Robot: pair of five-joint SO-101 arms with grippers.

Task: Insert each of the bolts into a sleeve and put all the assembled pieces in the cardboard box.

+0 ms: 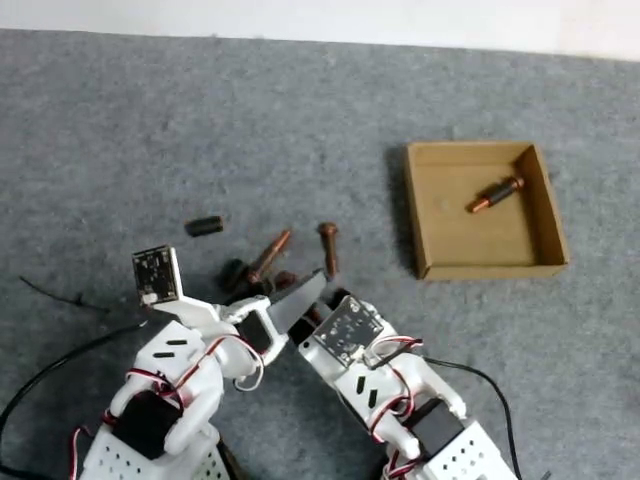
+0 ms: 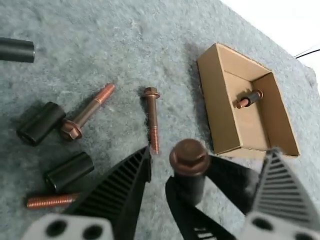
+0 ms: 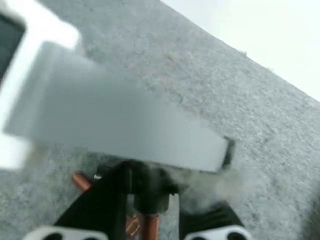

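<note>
Left side first: three bare sleeves [image 2: 40,122] and three loose bolts [image 2: 87,112] lie on the mat [image 1: 120,120]. Our left gripper [image 2: 210,150] gapes wide and empty, while the right gripper [image 3: 149,187] is clamped on a sleeve [image 2: 192,187] with a bolt [image 2: 189,154] seated in it. Over right, one assembled piece [image 1: 495,194] sits in the cardboard box [image 1: 487,270], so we reckon four to go.

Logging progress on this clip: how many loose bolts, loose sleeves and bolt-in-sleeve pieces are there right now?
Loose bolts: 3
Loose sleeves: 3
Bolt-in-sleeve pieces: 2, one in the cardboard box, one in the right hand
Total: 8
</note>
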